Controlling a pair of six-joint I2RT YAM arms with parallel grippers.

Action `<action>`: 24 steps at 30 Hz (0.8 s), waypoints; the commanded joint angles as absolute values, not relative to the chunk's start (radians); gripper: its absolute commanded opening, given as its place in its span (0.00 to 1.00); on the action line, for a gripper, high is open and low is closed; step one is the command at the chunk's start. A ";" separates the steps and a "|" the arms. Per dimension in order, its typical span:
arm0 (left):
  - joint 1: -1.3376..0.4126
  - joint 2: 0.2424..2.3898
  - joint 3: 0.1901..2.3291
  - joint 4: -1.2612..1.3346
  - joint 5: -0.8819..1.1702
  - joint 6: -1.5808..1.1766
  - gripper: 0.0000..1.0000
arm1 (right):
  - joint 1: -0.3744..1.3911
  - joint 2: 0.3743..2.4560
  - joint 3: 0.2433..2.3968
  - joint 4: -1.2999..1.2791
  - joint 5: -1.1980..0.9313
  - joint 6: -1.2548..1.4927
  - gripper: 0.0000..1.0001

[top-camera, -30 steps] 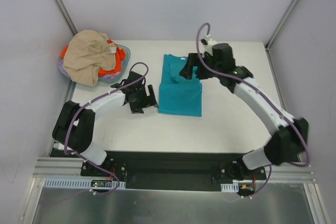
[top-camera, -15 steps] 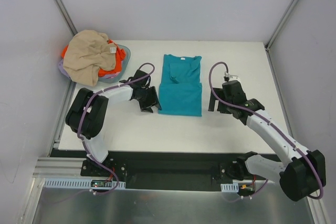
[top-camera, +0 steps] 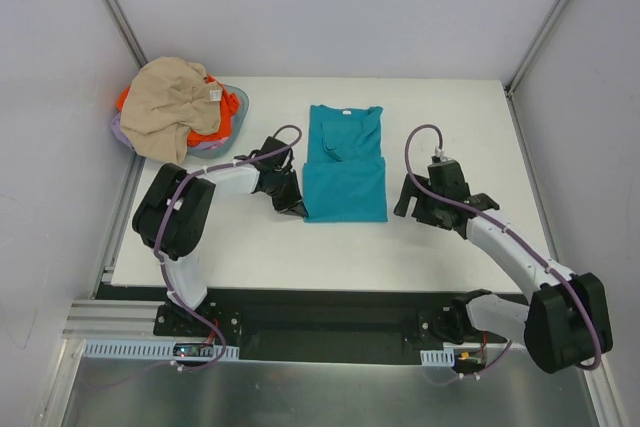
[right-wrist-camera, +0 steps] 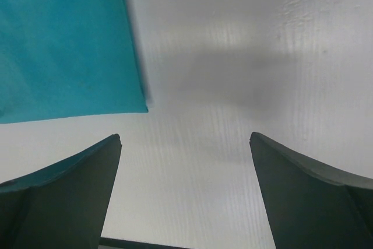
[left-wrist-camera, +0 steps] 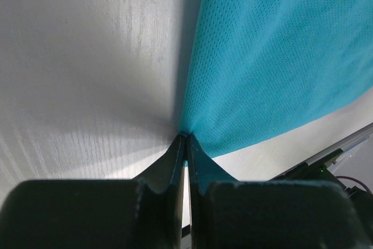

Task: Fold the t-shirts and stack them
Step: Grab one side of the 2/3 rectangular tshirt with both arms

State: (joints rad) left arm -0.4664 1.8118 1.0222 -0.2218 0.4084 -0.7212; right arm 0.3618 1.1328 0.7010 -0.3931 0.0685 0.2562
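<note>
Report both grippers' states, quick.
Left gripper: shut on the edge of the teal t-shirt.
Right gripper: open, holding nothing.

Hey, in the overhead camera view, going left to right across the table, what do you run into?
Basket heaped with a beige t-shirt and an orange t-shirt → left end effector → teal t-shirt → right end effector.

Your teal shirt [top-camera: 345, 172] at centre, partly folded. Your left gripper [top-camera: 299, 209] at its 7 o'clock corner. Right gripper [top-camera: 405, 204] near its 4 o'clock corner. Basket [top-camera: 238, 107] at 10 o'clock: beige shirt [top-camera: 165, 107] over orange shirt [top-camera: 210, 132].
</note>
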 commanded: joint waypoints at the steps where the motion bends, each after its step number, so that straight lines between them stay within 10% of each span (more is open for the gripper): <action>1: -0.476 1.804 0.997 -0.224 0.390 -0.722 0.00 | 0.328 1.198 0.672 -0.230 -0.170 0.324 0.97; 13: -0.476 1.779 0.991 -0.224 0.402 -0.710 0.00 | 0.325 1.465 0.690 -0.066 -0.367 0.379 0.80; 24: -0.476 1.775 0.982 -0.224 0.394 -0.709 0.00 | 0.324 1.577 0.701 -0.046 -0.370 0.394 0.01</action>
